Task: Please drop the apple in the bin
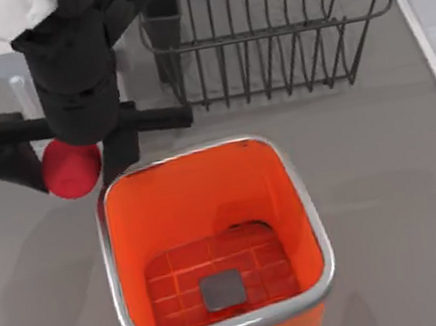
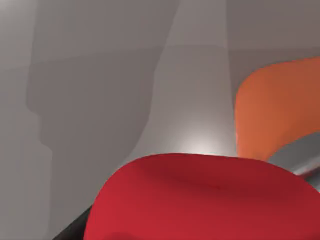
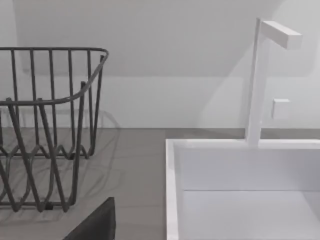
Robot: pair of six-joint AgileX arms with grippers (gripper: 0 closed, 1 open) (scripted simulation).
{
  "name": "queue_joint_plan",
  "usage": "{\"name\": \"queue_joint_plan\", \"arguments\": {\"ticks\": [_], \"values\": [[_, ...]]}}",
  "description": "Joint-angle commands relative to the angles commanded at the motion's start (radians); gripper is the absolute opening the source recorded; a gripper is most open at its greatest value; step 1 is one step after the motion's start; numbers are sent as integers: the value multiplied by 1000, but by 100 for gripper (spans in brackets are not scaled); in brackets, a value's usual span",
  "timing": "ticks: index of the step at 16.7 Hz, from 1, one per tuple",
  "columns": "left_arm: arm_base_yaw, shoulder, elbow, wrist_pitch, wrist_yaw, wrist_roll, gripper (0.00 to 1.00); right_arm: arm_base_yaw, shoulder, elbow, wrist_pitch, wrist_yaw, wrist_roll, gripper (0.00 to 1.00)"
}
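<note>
While the apple (image 1: pixel 72 167) hangs pinched in the left tool (image 1: pixel 65 160), it sits just outside the bin (image 1: pixel 200 156), off the rim's corner at about ten o'clock and not yet over the opening. In the left wrist view the apple (image 2: pixel 200 200) bulges large in the foreground, with the bin's orange wall (image 2: pixel 270 120) and a strip of its metal rim just beside it and grey counter (image 2: pixel 100 75) beyond. The tool's black fingers (image 1: pixel 6 158) clamp the fruit from either side, and the arm rises toward twelve o'clock above it.

The risk, as I judge it, is a release too early: let go from here and the apple would land on the counter (image 1: pixel 391 183) or strike the rim and bounce away, since it is round and smooth and would roll freely. A sideways move toward four o'clock made too low could also knock a finger or the fruit against the rim and tip or shove the bin. The wire rack (image 1: pixel 270 27) stands at twelve to one o'clock of the bin, near the arm's crossbar, so a wide swing could graze it.

The right tool is parked away toward three o'clock; whether its fingers are spread I cannot tell. Its wrist view looks over the rack (image 3: pixel 45 130) and a white sink (image 3: pixel 240 190).
</note>
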Motion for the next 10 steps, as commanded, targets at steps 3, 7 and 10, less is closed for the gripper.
{"name": "queue_joint_plan", "arguments": {"ticks": [3,7,10], "values": [[-182,23,37,-22,-7,-183,0,0,0,0,0,0,0,100],[-285,32,58,-32,-7,-290,0,0,0,0,0,0,0,100],[-286,32,58,-32,-7,-291,0,0,0,0,0,0,0,100]]}}
